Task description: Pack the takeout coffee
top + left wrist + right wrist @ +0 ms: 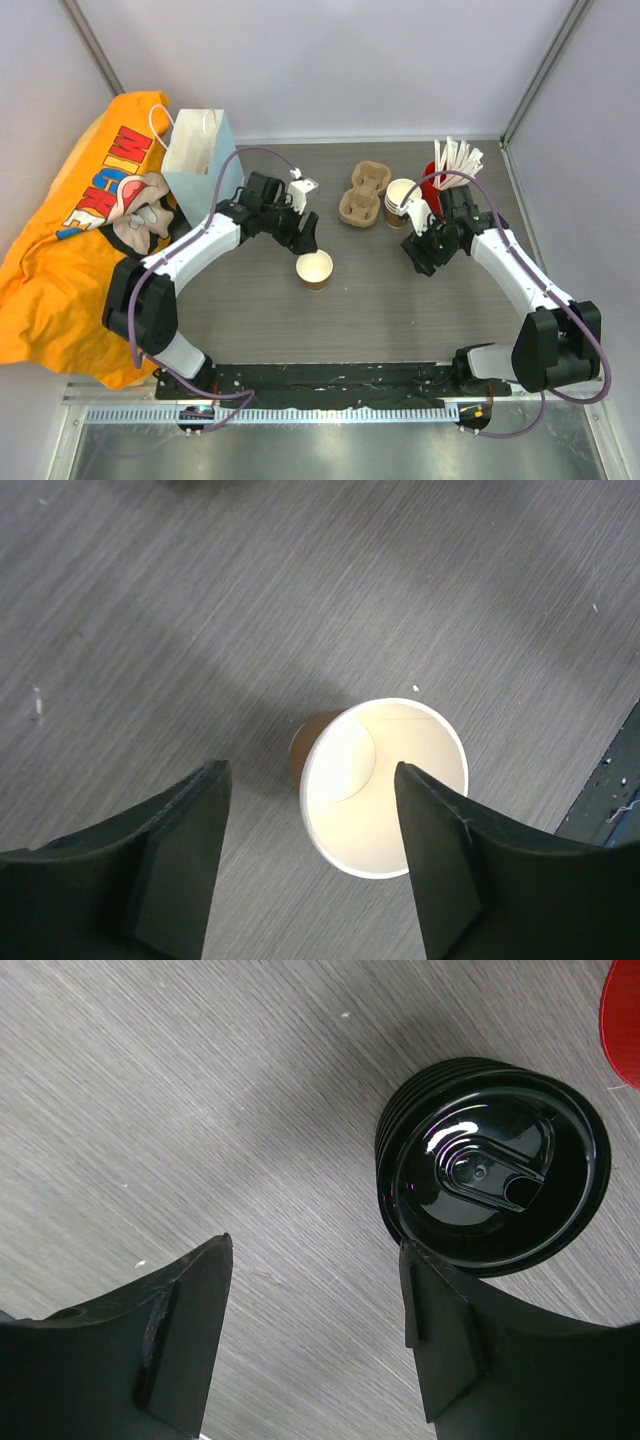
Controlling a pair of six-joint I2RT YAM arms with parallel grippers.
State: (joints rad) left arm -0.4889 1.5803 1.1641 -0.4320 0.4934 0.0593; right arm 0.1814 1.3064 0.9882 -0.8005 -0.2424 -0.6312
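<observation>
At the far left an orange printed cloth [60,270] spills over the edge of the worktop [380,310], with a pale paper bag [200,150] standing upright beside it.

The left gripper [303,238] hangs just above and behind the paper cup [315,268], which stands upright near the middle of the worktop. The cup is lidless and its white inside looks empty. From the left wrist, this gripper [308,780] is spread wide with the cup [380,785] below the gap. One finger overlaps the rim in that view, but I cannot tell whether it touches. It holds nothing.

The cup is probably very light, thin-walled and easy to crush or tip. A gentle squeeze across the kraft wall below the stiffer rolled rim looks safest.

Further right sit a pulp cup carrier [363,192] and a stack of lidless cups [400,203].

The right gripper [422,255] hovers low near these. In its wrist view the gripper [315,1250] is wide open and empty. A stack of black lids [490,1175] lies just beside one finger, glossy and likely slippery. The lids are best pinched at the rim.
</observation>
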